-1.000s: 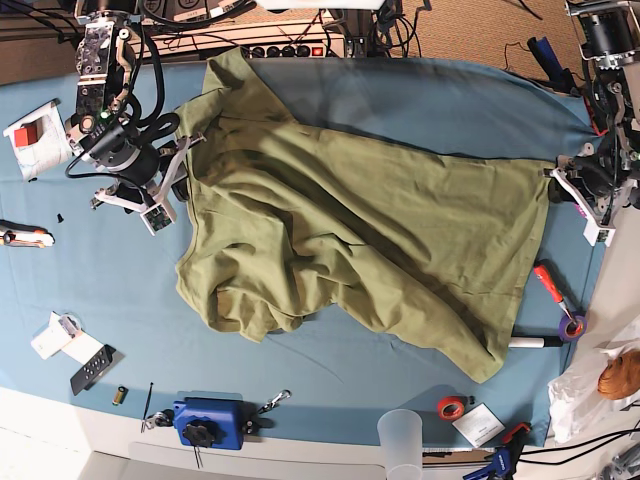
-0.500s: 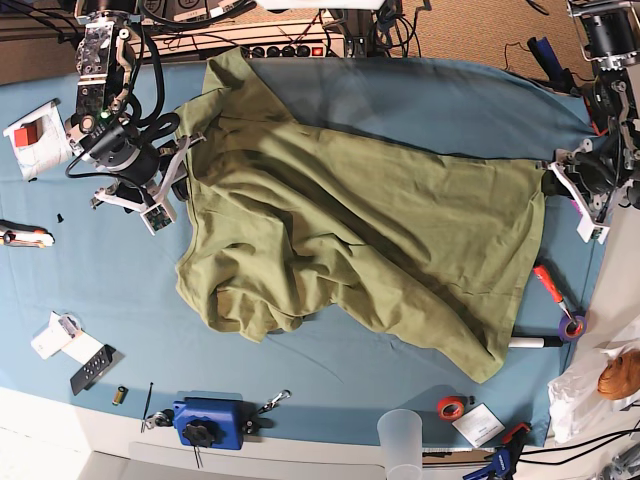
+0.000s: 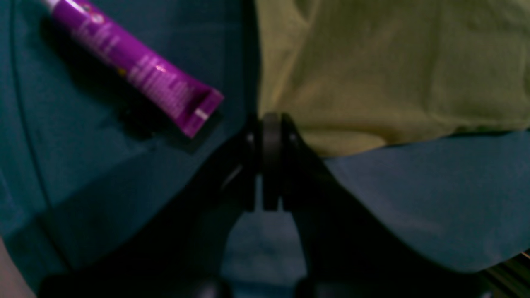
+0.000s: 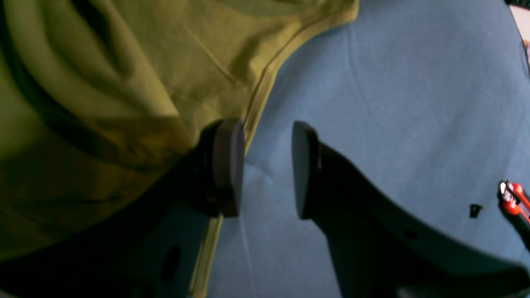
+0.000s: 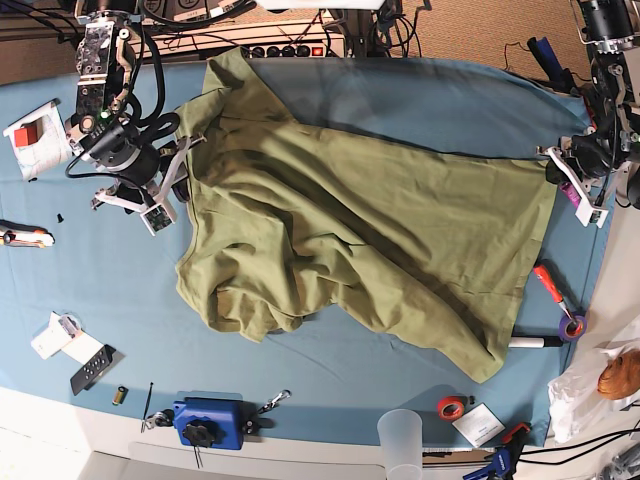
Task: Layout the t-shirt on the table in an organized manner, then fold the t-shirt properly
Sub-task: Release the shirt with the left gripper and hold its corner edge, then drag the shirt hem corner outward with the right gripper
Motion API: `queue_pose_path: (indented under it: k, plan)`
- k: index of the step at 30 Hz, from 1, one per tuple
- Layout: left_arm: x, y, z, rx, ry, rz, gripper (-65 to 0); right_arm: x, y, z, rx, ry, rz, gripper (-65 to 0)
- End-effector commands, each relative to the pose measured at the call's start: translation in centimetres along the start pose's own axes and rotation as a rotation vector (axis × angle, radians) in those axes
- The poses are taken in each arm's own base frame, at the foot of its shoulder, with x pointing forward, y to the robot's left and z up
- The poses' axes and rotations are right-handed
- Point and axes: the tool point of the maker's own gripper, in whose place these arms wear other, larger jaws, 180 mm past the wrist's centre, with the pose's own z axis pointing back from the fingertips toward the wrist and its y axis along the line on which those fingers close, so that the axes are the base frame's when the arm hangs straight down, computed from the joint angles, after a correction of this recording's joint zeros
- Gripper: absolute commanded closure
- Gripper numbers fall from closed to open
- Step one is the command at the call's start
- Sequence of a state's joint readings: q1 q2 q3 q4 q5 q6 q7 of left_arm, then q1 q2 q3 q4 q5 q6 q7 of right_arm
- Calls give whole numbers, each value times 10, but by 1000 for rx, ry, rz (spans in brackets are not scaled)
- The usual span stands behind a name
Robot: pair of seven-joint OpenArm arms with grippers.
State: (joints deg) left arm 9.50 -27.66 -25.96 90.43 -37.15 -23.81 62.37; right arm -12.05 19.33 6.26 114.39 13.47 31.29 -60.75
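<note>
The olive-green t-shirt (image 5: 350, 230) is lying rumpled across the middle of the teal table (image 5: 430, 100), its folds bunching toward the left and its straight hem reaching the right edge. The left gripper (image 3: 265, 136), on the right of the base view, is pressing its jaws together at that hem corner; whether cloth is pinched between them cannot be told. A purple tube (image 3: 136, 70) is lying on the table just left of those jaws in the wrist view. The right gripper (image 4: 265, 165) is standing with jaws apart, one finger (image 4: 225, 165) above the shirt's seamed edge, the other over bare table. A red-handled tool (image 4: 515, 203) is resting well to the right. Along the near edge, a blue device (image 5: 208, 422), a clear cup (image 5: 400, 440) and a remote (image 5: 96, 368) are lying clear of the shirt.
</note>
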Motion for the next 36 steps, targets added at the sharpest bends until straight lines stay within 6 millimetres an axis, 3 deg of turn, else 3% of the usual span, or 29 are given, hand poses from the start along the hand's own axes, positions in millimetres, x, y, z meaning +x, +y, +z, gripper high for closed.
queue_pose_path:
  k: [1,4,8,14,22,23,28,32,36]
  plan:
    - [-8,5,4,16,57,-9,0,13,-10,5,-29,-52,4,-199]
    - [-22,11,8,37,138,11,0,17,-27,9,-80,-77,-37,-199]
    - [-25,24,17,67,138,38,0,25,-52,17,-140,-117,-92,-199]
    - [-45,55,45,118,130,110,0,25,-62,19,-125,-157,-168,-199]
    - [-52,38,52,-12,68,182,0,16,-72,-10,-73,-142,-283,-200]
    - [-53,37,52,-13,69,183,-11,16,-72,-12,-64,-139,-294,-200]
    - [-52,36,52,-23,69,184,-209,17,-70,-13,-50,-135,-303,-203]
    - [-51,36,52,-23,66,184,-217,26,-75,-11,-57,-161,-301,-310]
    - [-51,36,52,-22,67,184,-217,37,-84,-10,-80,-190,-316,-316]
